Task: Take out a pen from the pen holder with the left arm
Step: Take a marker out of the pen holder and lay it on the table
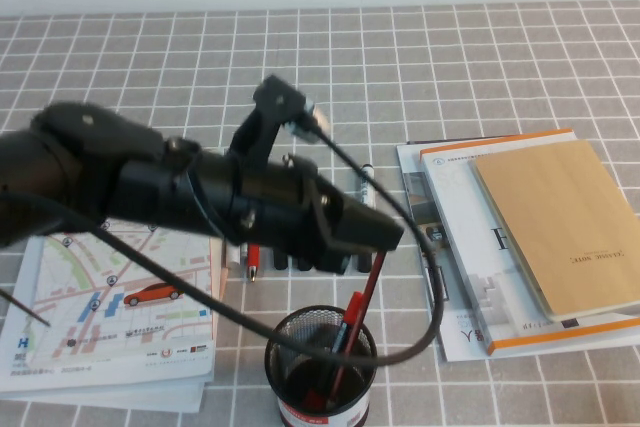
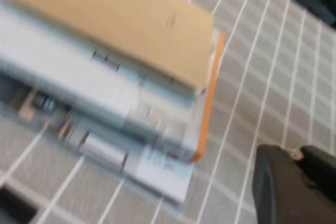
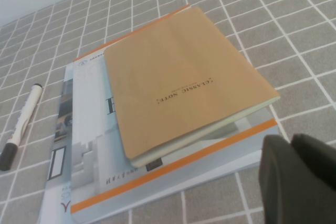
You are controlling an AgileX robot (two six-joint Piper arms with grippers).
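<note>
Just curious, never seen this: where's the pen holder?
In the high view the pen holder stands centre at the near edge, between the map and the book stack, under the left gripper. The right gripper hovers beside that stack.

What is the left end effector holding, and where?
Cannot be told: the red pen runs up under the left end effector above the pen holder, its top hidden. Right end effector sits by the books.
</note>
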